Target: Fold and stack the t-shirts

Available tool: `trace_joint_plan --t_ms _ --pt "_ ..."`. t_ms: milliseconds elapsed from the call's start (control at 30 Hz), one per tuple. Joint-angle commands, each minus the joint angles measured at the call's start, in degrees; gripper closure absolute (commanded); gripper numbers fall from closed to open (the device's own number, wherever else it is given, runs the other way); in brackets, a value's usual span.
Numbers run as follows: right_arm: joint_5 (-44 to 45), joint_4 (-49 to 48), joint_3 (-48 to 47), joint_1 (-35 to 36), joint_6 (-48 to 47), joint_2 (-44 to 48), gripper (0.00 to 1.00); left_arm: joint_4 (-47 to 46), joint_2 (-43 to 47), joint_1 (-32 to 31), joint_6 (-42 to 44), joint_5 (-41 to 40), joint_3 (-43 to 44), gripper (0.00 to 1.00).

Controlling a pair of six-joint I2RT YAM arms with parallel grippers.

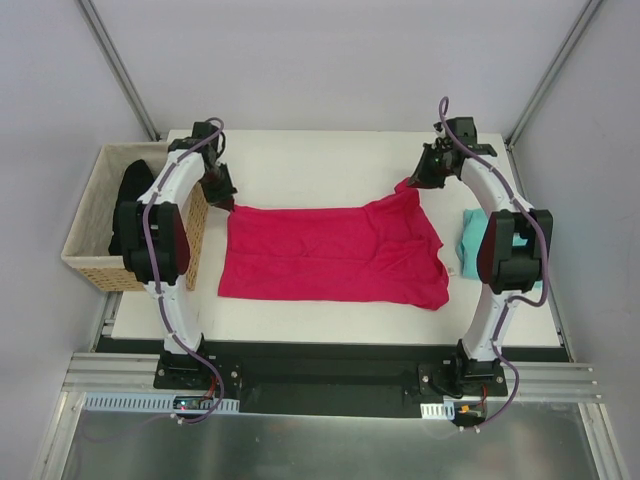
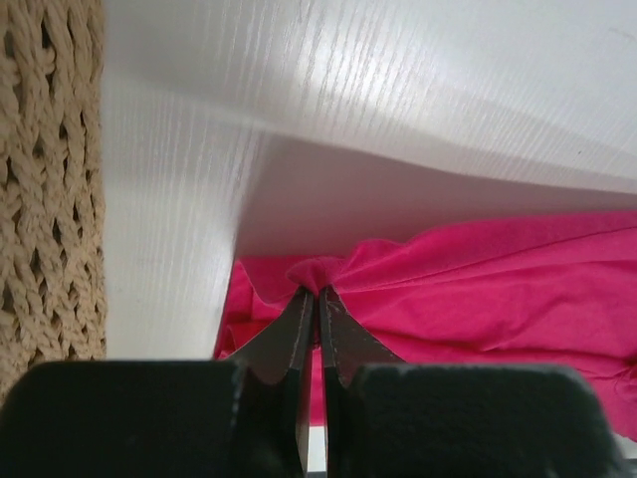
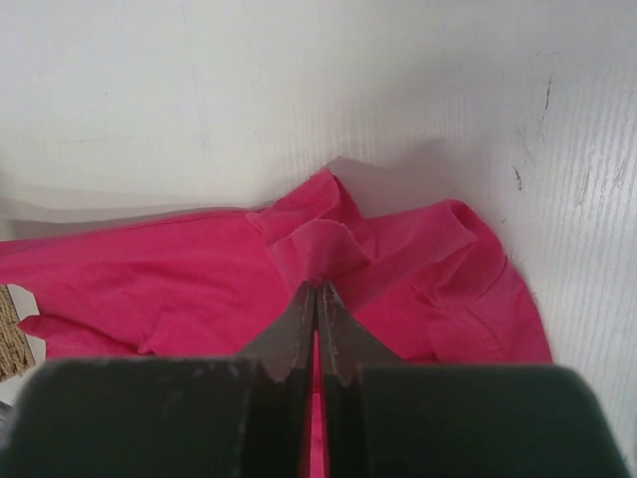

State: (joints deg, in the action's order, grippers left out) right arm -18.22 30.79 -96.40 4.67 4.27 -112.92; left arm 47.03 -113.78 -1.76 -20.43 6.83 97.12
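Observation:
A magenta-pink t-shirt (image 1: 330, 252) lies spread across the middle of the white table. My left gripper (image 1: 226, 203) is shut on the shirt's far left corner, and pink cloth (image 2: 448, 289) bunches at the fingertips of that gripper (image 2: 318, 290). At the far right, my right gripper (image 1: 416, 184) is shut on a pinched fold of the same shirt (image 3: 199, 289), cloth puckered at the tips of the gripper (image 3: 317, 286). A folded teal t-shirt (image 1: 470, 245) rests at the table's right edge, partly hidden behind the right arm.
A wicker basket (image 1: 90, 225) stands at the table's left edge with a black garment (image 1: 135, 190) hanging in it; its woven side (image 2: 50, 179) is close to my left gripper. Grey walls enclose the white table (image 1: 320, 155).

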Motion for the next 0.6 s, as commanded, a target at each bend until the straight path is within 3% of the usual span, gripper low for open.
trace_joint_plan --t_ms 0,300,567 --pt "1.2 -0.1 2.3 0.4 -0.9 7.7 0.99 1.4 5.6 0.5 -0.1 -1.7 -2.1 1.0" --pt "2.4 -0.6 8.0 1.0 -0.5 14.3 0.99 1.6 8.7 0.4 0.0 -1.9 -4.2 1.0" --pt "5.6 6.4 7.0 2.3 0.3 18.5 0.99 3.3 11.7 0.2 0.2 -2.3 -5.2 1.0"
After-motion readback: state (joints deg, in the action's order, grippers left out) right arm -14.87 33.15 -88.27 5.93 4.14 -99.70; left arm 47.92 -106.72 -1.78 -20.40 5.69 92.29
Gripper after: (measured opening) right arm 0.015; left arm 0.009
